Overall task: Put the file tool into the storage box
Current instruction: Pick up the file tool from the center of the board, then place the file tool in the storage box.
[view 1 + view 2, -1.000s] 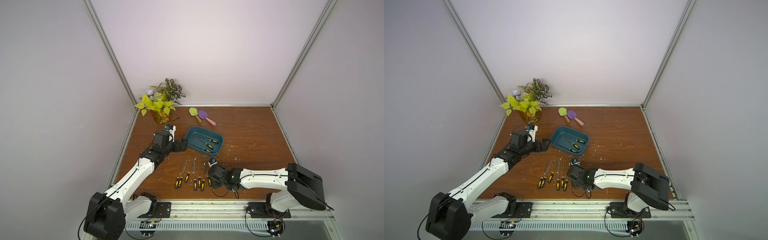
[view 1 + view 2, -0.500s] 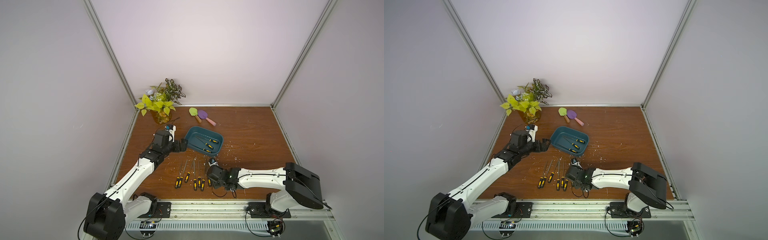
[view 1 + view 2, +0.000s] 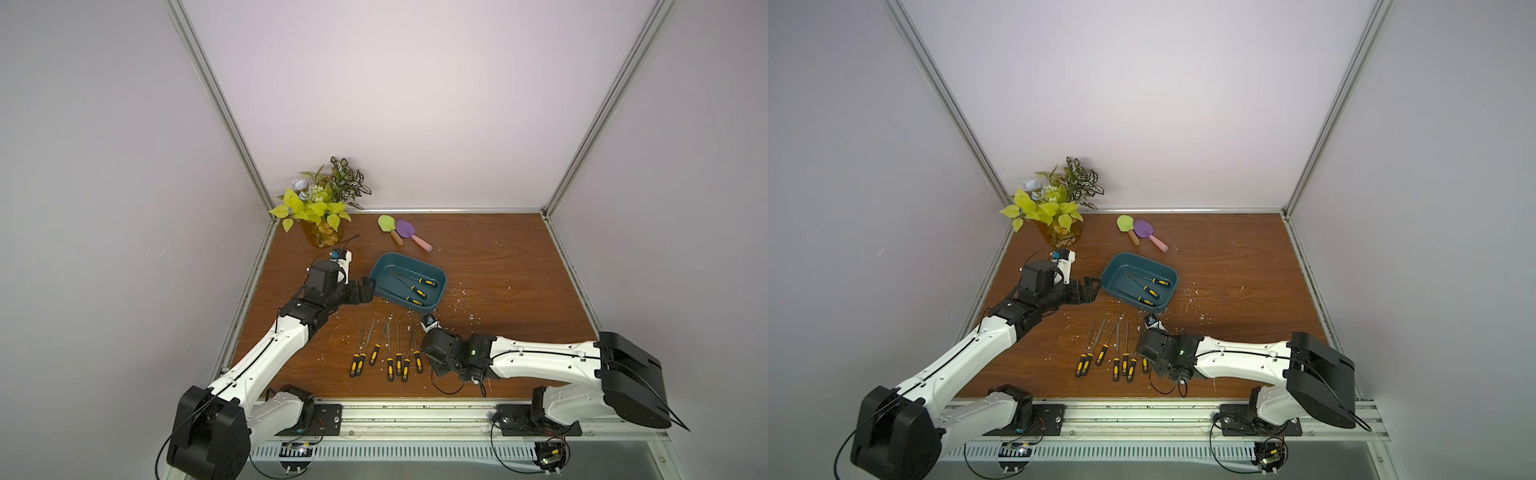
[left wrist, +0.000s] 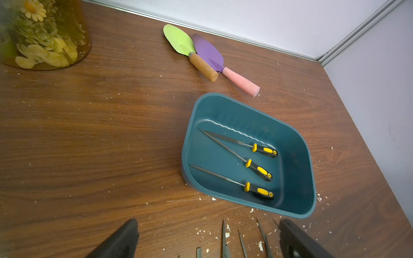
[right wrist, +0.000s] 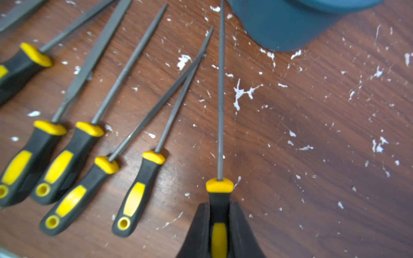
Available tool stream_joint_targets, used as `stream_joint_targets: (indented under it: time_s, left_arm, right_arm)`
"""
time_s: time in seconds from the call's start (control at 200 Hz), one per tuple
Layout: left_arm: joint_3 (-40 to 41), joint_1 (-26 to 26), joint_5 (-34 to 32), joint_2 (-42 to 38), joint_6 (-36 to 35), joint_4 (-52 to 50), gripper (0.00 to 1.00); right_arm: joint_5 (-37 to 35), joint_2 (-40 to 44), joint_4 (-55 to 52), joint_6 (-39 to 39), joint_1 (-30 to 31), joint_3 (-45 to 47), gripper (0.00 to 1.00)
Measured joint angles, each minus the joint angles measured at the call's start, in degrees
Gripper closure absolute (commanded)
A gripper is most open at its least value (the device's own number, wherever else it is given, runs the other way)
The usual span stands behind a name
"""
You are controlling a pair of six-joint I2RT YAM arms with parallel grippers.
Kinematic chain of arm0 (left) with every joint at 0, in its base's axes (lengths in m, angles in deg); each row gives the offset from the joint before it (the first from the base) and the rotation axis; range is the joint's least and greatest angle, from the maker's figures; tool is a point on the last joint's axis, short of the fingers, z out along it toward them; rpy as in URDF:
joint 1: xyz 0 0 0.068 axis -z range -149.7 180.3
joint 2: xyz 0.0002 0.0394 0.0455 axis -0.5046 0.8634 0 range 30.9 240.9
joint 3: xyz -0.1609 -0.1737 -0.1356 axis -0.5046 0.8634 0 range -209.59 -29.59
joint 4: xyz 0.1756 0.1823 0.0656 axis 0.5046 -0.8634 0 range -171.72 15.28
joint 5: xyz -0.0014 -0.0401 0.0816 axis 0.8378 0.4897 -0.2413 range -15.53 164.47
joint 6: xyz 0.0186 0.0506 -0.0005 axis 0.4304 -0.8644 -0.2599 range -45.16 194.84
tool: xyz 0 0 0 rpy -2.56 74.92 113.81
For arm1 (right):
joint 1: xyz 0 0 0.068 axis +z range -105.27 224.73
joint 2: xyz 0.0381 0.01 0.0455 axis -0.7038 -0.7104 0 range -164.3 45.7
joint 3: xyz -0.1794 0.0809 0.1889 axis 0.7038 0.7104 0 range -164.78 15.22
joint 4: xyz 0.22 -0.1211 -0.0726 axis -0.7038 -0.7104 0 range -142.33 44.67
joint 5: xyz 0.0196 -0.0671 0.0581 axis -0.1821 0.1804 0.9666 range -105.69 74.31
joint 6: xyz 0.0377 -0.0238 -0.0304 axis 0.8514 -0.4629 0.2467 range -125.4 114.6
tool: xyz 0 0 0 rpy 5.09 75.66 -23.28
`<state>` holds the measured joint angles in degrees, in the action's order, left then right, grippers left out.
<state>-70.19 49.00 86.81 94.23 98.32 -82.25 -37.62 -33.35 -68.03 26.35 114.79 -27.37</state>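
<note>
Brown wood-grain tabletop [image 3: 519,266], scuffed and flecked w/ white chips [image 5: 241,93], is boxed in by matte lilac walls [image 3: 415,104] and aluminium rails [image 3: 216,95]. My right gripper [image 5: 220,206] is clamped on the rubbery black-and-yellow handle of the file tool [image 5: 221,100] — thin round grey shank aimed at a corner of the storage box [image 4: 295,174], file outside it, beside the loose row [image 3: 390,361]. Box is smooth teal plastic w/ rounded corners, three files [image 4: 259,170] inside — left gripper [image 4: 207,225] sits near its end, fingers wide apart.
</note>
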Motion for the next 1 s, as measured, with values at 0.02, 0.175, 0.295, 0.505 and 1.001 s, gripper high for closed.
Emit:
stream_joint_targets:
  time_s: [0.02,0.175,0.295,0.505,1.001]
  left_arm:
    - [-0.02,0.0,0.0,0.0,0.0,0.0,0.01]
    - [-0.02,0.0,-0.13,-0.07,0.0,0.0,0.0]
    - [0.0,0.11,-0.39,-1.36,0.02,0.02,0.0]
    - [-2.21,0.2,0.15,-3.78,1.88,0.33,0.0]
    - [-19.5,0.33,3.08,13.33,3.1,4.52,0.01]
  right_arm:
    - [0.2,0.46,0.04,-0.46,0.0,0.02,0.94]
    - [2.27,3.82,0.31,-4.15,0.0,0.09,0.94]
    - [2.89,5.6,0.0,-6.49,0.0,-0.17,0.94]
    - [2.93,8.92,-0.22,-10.12,-1.29,-3.74,0.94]
    - [16.52,-2.71,5.44,-23.93,-20.39,-18.38,0.96]
